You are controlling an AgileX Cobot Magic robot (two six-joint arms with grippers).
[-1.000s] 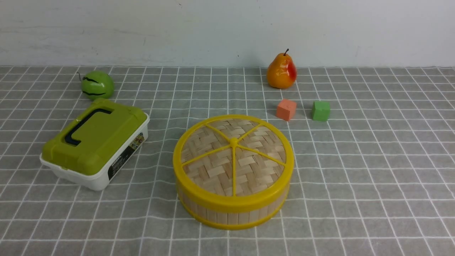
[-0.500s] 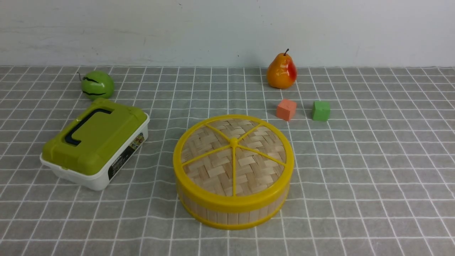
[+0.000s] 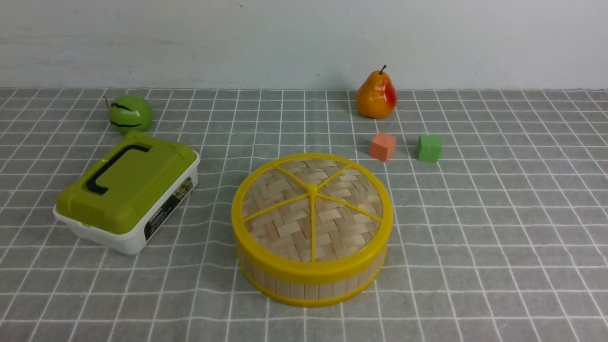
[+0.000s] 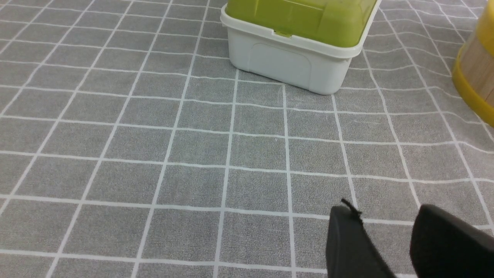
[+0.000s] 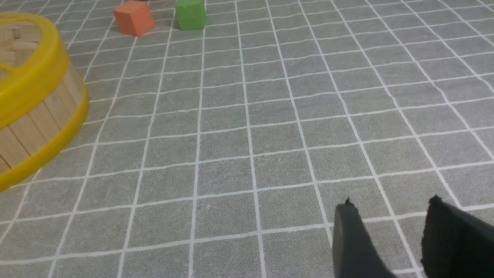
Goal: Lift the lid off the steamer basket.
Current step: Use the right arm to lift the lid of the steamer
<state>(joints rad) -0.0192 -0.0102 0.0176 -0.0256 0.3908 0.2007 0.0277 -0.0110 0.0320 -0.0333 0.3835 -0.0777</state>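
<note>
The lid [image 3: 312, 209], woven pale bamboo with a yellow rim and spokes, sits closed on the steamer basket [image 3: 308, 285] in the middle of the front view. The basket's wall also shows in the left wrist view [image 4: 476, 73] and in the right wrist view [image 5: 34, 123]. Neither arm shows in the front view. My left gripper [image 4: 386, 212] is open and empty over bare cloth, well apart from the basket. My right gripper [image 5: 389, 204] is open and empty over bare cloth, to the basket's right.
A white box with an olive-green lid [image 3: 126, 190] stands left of the basket and shows in the left wrist view [image 4: 293, 42]. A small striped watermelon, a pear [image 3: 376, 95], an orange cube [image 3: 382, 146] and a green cube [image 3: 428, 147] lie further back.
</note>
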